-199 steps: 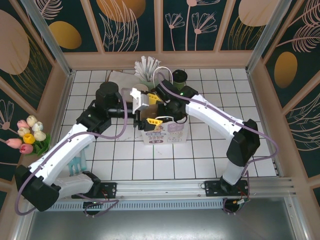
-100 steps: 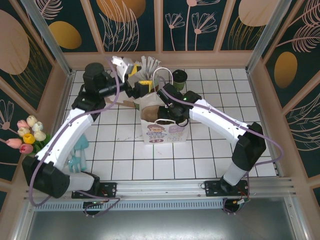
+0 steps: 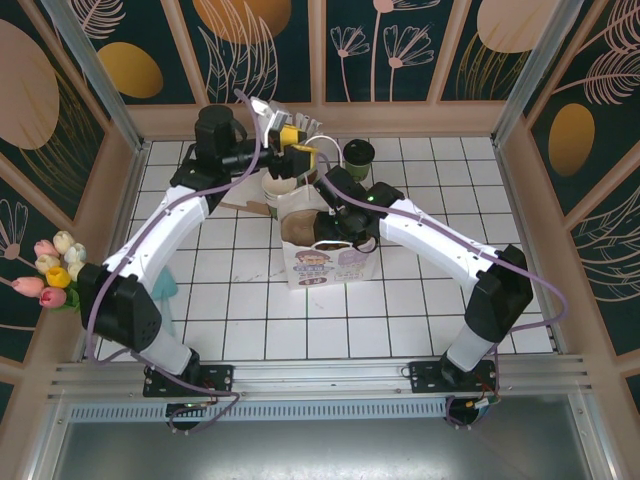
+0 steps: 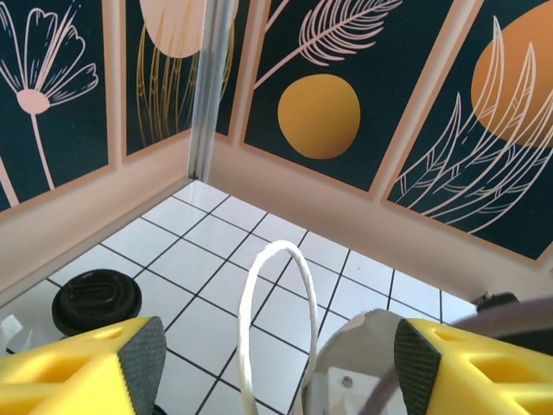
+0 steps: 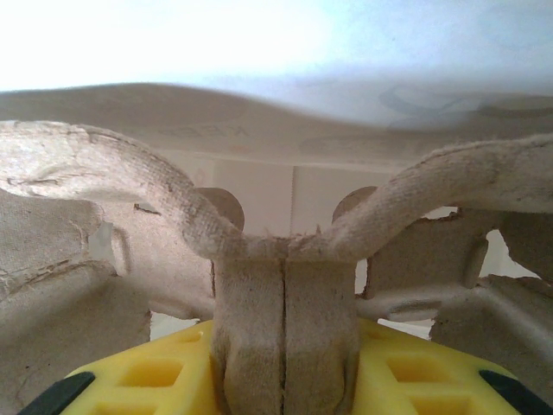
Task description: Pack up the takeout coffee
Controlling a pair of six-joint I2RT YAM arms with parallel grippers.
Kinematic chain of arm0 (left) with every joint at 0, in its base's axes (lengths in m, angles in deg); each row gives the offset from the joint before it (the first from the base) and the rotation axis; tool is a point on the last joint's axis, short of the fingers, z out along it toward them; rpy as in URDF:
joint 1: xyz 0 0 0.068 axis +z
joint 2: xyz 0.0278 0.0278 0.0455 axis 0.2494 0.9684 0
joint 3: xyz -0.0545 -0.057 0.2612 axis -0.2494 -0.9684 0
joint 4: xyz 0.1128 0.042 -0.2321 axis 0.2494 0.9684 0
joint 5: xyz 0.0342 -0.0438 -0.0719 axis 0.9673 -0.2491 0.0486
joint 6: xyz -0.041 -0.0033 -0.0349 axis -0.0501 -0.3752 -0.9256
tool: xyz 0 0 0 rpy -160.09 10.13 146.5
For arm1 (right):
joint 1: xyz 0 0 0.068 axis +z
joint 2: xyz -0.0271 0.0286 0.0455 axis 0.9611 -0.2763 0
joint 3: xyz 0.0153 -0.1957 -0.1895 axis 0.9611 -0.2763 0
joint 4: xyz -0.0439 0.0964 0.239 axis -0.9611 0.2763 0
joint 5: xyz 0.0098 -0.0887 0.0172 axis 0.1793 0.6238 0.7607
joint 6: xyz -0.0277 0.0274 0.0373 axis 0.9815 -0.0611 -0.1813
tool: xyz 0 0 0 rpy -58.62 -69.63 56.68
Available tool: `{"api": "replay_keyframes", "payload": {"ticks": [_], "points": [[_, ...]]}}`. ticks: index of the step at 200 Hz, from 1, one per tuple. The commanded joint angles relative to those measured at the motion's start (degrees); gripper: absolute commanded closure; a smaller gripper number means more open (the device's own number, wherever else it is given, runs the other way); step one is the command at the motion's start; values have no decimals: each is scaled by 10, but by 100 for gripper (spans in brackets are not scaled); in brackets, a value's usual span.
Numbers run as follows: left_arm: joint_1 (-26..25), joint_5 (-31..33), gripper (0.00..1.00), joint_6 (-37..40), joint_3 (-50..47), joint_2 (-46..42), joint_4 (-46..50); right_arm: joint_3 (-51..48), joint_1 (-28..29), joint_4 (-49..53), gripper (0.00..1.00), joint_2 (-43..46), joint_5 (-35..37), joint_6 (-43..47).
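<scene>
Brown pulp carrier (image 5: pixel 285 294) sits down inside the white paper bag (image 3: pixel 335 270), with the right claw (image 5: pixel 285 385) clenched on its central rib. Judged purpose: seat the carrier level and steady the bag so a cup can drop into a hole. Coffee cup (image 3: pixel 358 153) is not yet packed. It stands upright on the tiled surface (image 3: pixel 250 310) behind the bag, near the back wall and apart from both claws. Left claw (image 3: pixel 297 146) hangs released by the bag's far side. Its fingers (image 4: pixel 143 354) are spread, and the white bag handle (image 4: pixel 276 247) rises between them, apparently touching neither. The cup's dark lid lies just to one side of that claw in the wrist view. Room: the wall is close behind the cup, and the bag and right arm are close in front. The handle loop stands in the likely approach line, and open tile lies to the cup's right. Bag mouth is partly taken up by the right claw, so entry looks tight.
</scene>
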Motion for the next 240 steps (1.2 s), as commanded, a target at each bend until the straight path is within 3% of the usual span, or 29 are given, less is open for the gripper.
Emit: {"api": "replay_keyframes", "payload": {"ticks": [1,13,42,82,108,169,240], "points": [[-2,-18,40,-19,33,26,3,-2,1,-11,63,20,-7,7],[-3,-19,54,-26,38,34,0,-3,1,-9,63,19,-8,6],[-3,5,100,-65,36,32,-24,3,1,9,63,9,-5,-6],[-3,103,100,-158,-26,-5,-110,20,-7,46,63,-18,-24,-16],[-6,59,100,-210,-63,-12,-174,34,-10,60,63,-37,-34,-12],[-18,58,100,-211,-58,-2,-132,67,-21,59,63,-85,-48,8],[-17,36,97,-195,-45,-8,-113,34,-22,23,63,-93,-38,22]]}}
